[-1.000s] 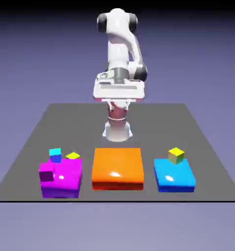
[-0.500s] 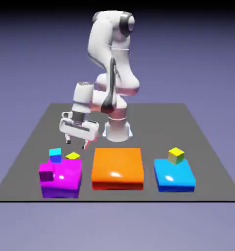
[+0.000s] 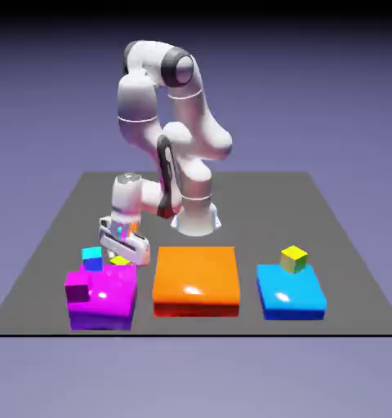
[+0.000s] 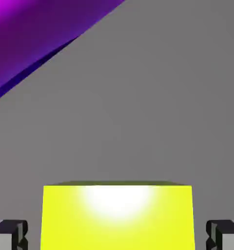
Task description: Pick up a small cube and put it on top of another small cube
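A small yellow cube fills the bottom of the hand view, sitting between the end effector and its two grey fingertips, which stand just off the cube's left and right faces with a thin gap on each side; the jaws are spread slightly wider than the cube and are not pinching it. Grey table runs beyond, and a corner of the magenta block cuts across the top left.

In the exterior view, the magenta block lies nearest on the left, the orange block in the middle and the blue block on the right, all on the table. The end effector is lowered at the magenta block's far edge, over the yellow cube, with a cyan-topped cube just to its left. A second yellow cube rests on the blue block's far edge. The white arm rises behind. No readable writing or labels appear anywhere.
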`<action>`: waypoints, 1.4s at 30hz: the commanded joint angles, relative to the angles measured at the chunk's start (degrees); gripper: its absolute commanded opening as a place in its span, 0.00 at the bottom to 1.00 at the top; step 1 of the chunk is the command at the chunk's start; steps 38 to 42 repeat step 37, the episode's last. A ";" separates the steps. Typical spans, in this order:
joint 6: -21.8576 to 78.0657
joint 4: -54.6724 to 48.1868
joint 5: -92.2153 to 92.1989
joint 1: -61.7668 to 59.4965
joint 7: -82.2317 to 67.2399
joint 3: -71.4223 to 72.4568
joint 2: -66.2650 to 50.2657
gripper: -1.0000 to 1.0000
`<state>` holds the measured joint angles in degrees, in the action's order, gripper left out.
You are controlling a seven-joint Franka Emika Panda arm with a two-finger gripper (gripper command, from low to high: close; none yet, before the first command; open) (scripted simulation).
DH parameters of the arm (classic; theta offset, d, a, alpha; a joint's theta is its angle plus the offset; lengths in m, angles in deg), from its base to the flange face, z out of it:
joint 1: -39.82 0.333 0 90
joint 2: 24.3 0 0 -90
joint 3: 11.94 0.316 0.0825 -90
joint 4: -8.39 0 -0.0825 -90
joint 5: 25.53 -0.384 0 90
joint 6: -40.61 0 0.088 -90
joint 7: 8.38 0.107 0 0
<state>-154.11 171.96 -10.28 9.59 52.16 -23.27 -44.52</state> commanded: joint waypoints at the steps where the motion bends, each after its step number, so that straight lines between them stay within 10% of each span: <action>1: 1.48 0.62 -0.24 -0.70 -0.36 0.68 2.07 0.00; 11: 13.68 5.75 -1.82 -6.57 -2.95 6.35 19.29 0.00; 25: 46.78 -18.94 -17.73 -2.04 -24.51 1.92 28.22 0.00; 34: 36.51 -17.28 -20.31 0.80 -29.40 5.25 18.84 0.00; 35: 36.51 -17.28 -20.31 0.80 -29.40 5.25 18.84 1.00; 42: 38.69 -17.41 -19.59 0.85 -28.86 5.07 20.91 1.00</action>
